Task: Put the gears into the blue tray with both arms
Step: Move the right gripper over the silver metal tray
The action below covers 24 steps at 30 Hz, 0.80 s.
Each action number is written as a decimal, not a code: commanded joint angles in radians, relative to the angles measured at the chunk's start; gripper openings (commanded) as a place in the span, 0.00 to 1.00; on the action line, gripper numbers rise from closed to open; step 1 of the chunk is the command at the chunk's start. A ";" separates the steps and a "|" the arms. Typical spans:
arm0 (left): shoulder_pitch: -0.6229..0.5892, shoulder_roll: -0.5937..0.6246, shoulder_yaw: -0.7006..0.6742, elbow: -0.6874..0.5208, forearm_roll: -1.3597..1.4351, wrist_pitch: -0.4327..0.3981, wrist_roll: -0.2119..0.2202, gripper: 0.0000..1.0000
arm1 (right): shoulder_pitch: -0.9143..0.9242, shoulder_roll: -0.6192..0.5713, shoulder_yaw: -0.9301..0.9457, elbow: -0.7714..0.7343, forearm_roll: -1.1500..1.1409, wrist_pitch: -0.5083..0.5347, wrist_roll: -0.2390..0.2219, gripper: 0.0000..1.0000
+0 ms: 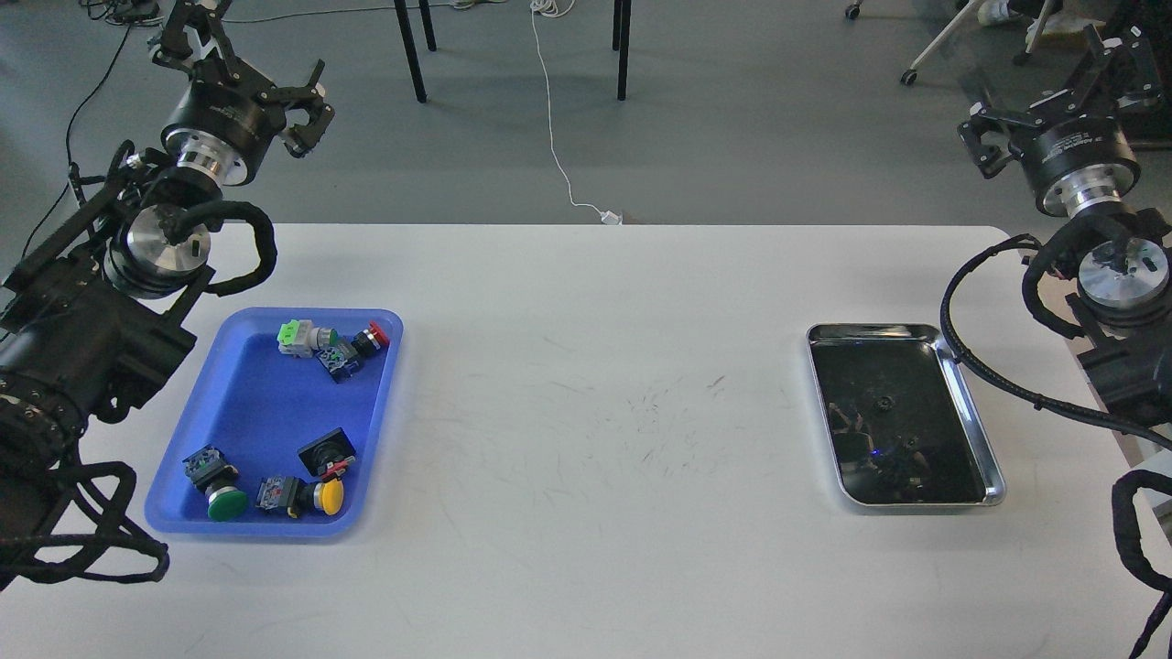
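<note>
The blue tray (265, 412) lies on the left of the white table and holds several coloured-cap push-button switches. One small black gear (884, 401) shows on the dark bottom of the steel tray (972, 412) at the right. Other dark shapes near it (902, 450) cannot be told from reflections. My left gripper (252, 69) is raised above and behind the table's far left corner, fingers spread, holding nothing. My right gripper (1053, 96) hangs high beyond the far right corner, also spread and empty. Both are far from the trays.
Switches (334, 343) cluster at the blue tray's far end and others (275, 480) at its near end. Black cable loops (998, 384) from my right arm hang beside the steel tray's right rim. Chair legs and a white cord stand on the floor behind the table.
</note>
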 commanded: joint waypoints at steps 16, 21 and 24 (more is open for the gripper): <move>0.001 0.019 -0.017 -0.013 -0.013 0.030 0.001 0.98 | 0.028 -0.157 -0.113 0.170 -0.014 0.053 -0.011 0.99; 0.007 0.025 -0.022 -0.013 -0.014 0.010 -0.001 0.98 | 0.146 -0.211 -0.297 0.204 -0.037 0.050 -0.011 0.98; 0.008 0.017 -0.023 -0.013 -0.018 0.010 -0.001 0.98 | 0.259 -0.228 -0.448 0.216 -0.131 0.050 -0.009 0.98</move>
